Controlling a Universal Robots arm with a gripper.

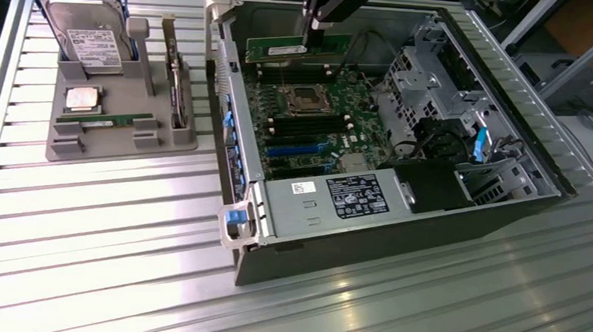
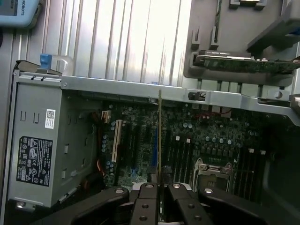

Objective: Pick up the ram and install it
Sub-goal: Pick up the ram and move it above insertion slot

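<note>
The tool [image 2: 160,188], nearly closed, pinches the ram [image 1: 299,50] by its upper edge so it hangs edge-down, parallel to the memory slots [image 1: 303,125] inside the open computer case [image 1: 536,184].

Two green sticks: the ram [image 1: 296,50] clamped in the one tool [image 1: 319,32], a second stick [image 1: 103,118] lying in the single grey tray [image 1: 117,147]. Also there: one hard drive [image 1: 87,29], one square CPU chip [image 1: 82,98], one bracketed card [image 1: 178,86]. On the table [image 1: 104,232]: one open computer case [image 1: 373,244], one motherboard [image 1: 308,129], one power supply [image 1: 325,201].
</note>
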